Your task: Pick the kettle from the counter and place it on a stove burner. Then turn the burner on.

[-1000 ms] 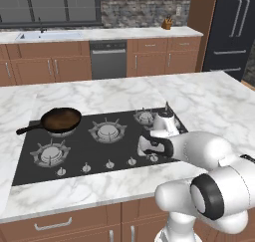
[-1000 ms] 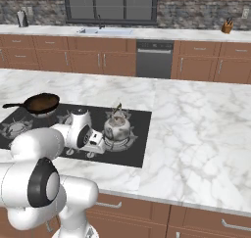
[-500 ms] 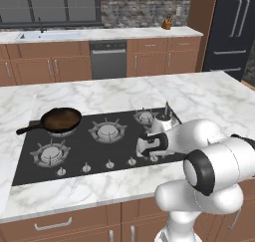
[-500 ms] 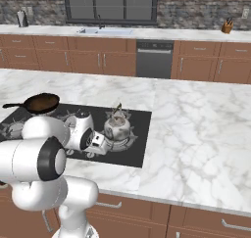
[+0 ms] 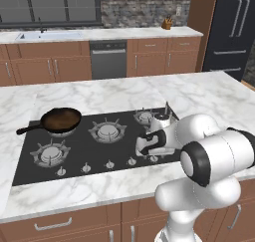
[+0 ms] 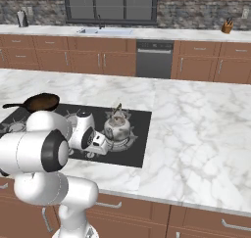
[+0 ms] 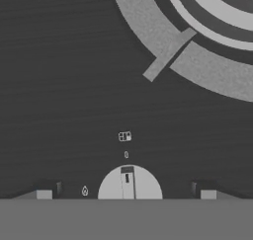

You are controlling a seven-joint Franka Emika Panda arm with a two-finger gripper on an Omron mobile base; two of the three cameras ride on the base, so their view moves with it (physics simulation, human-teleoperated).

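Note:
The silver-grey kettle (image 6: 117, 127) stands upright on the stove burner (image 6: 129, 141) at the right of the black cooktop (image 5: 79, 146). In the left base view my arm partly hides the kettle (image 5: 163, 118). My gripper (image 6: 106, 145) hangs low over the cooktop's front edge, just left of and in front of the kettle. In the hand view my gripper (image 7: 126, 194) is open, its fingertips (image 7: 43, 193) wide apart on either side of a small silver knob (image 7: 129, 182). A burner's ring and one prong (image 7: 168, 54) show beyond it. My gripper (image 5: 142, 148) points down at the knob row.
A dark frying pan (image 5: 60, 120) sits on the back-left burner, handle pointing left. Other silver knobs (image 5: 85, 167) line the cooktop's front edge. White marble counter (image 6: 196, 134) stretches to the right. A far counter with a sink (image 5: 42, 35) runs along the back wall.
My hand has slid a little left and down towards the knob row, and the elbow has swung round. The kettle and pan have not moved.

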